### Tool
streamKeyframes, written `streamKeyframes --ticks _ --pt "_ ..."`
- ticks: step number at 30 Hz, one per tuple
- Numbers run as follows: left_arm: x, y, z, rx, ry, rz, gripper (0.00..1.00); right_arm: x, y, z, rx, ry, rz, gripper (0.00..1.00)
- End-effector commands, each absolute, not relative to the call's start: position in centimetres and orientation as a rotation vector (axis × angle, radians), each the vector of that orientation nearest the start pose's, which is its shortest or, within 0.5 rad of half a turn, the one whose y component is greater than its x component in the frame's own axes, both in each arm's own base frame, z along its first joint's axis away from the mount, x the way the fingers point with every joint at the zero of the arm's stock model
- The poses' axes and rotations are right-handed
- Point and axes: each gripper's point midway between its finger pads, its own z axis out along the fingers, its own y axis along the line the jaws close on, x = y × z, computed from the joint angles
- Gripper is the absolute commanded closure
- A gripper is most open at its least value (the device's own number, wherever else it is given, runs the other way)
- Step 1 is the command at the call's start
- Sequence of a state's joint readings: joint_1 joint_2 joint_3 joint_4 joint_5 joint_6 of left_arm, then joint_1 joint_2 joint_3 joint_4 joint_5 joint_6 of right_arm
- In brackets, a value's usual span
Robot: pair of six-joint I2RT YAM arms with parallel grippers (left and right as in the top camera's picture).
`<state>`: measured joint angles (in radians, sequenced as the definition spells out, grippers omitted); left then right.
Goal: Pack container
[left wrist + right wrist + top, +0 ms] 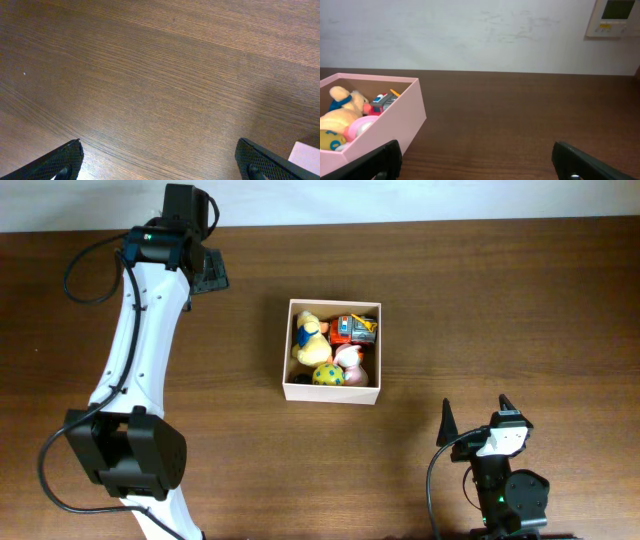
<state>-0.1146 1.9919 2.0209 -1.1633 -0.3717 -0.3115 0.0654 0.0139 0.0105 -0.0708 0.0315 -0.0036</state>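
The container (287,350) is a square white-walled box in the middle of the table, holding a yellow plush toy (308,338), a red and orange toy vehicle (353,329), a pink toy (349,358) and a yellow dotted ball (327,374). It also shows at the left of the right wrist view (402,120). My left gripper (207,272) is open and empty over bare wood at the far left, well away from the box; its fingertips frame bare table in the left wrist view (160,160). My right gripper (478,415) is open and empty near the front right (475,162).
The wooden table (480,300) spreads around the box. A pale wall with a wall panel (615,17) stands beyond the far edge. A corner of the white box (307,155) shows at the lower right of the left wrist view.
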Motion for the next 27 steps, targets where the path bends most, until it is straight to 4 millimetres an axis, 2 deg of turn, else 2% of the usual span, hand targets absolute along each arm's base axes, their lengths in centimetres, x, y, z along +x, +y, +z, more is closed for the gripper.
streamKeyframes --ticks 1,22,25,27 --pt "47.5 1.0 21.6 -0.387 2.573 0.360 0.01 24.6 1.1 15.5 -0.032 1.651 0.028 0.01" --pt "47.0 1.2 21.4 -0.382 2.591 0.378 0.01 24.6 1.1 15.5 -0.031 1.651 0.027 0.01" --pt "47.1 1.7 21.5 -0.400 2.584 0.381 0.01 24.6 1.1 15.5 -0.032 1.651 0.027 0.01" --pt "47.5 2.6 22.4 -0.431 2.541 0.362 0.01 24.6 1.1 15.5 -0.032 1.651 0.028 0.01"
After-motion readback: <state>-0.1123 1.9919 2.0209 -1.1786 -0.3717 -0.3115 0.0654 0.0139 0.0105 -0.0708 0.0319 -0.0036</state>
